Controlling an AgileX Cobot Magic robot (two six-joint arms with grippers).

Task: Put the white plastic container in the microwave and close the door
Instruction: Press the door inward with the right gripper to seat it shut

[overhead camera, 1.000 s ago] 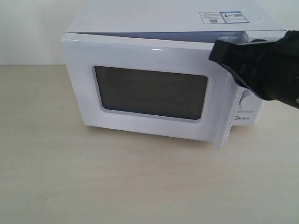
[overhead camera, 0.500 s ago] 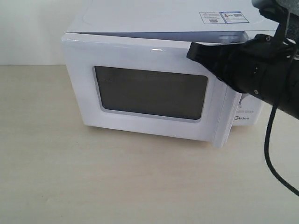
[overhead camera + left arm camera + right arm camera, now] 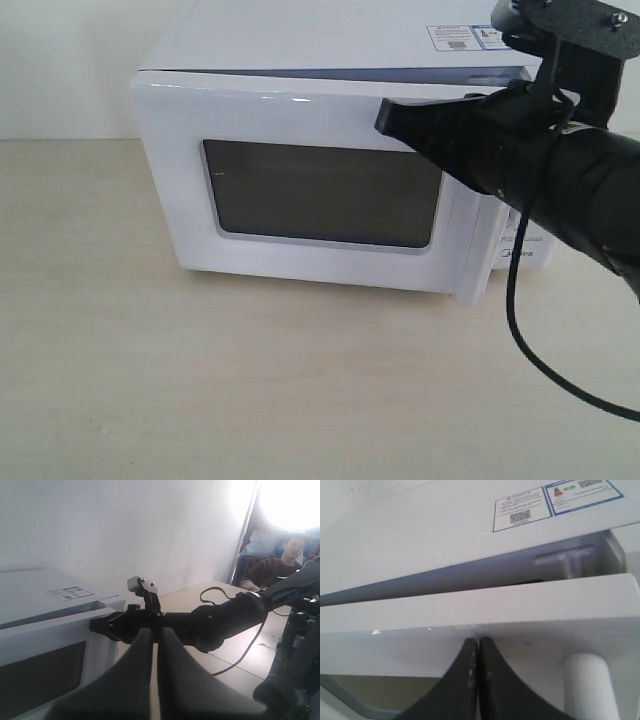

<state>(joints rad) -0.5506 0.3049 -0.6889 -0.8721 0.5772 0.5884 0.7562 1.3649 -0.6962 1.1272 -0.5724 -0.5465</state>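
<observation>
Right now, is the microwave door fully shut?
No, a dark gap shows between the door top edge and the microwave body.

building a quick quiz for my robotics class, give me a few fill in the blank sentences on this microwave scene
1. The door of the microwave stands slightly ____, with a thin gap showing along its top edge.
2. The right end effector has its fingers ____, with nothing between them, and its tip is at the door's front.
3. The stickers lie on the microwave's ____.
Missing words: ajar; closed; top.
</observation>
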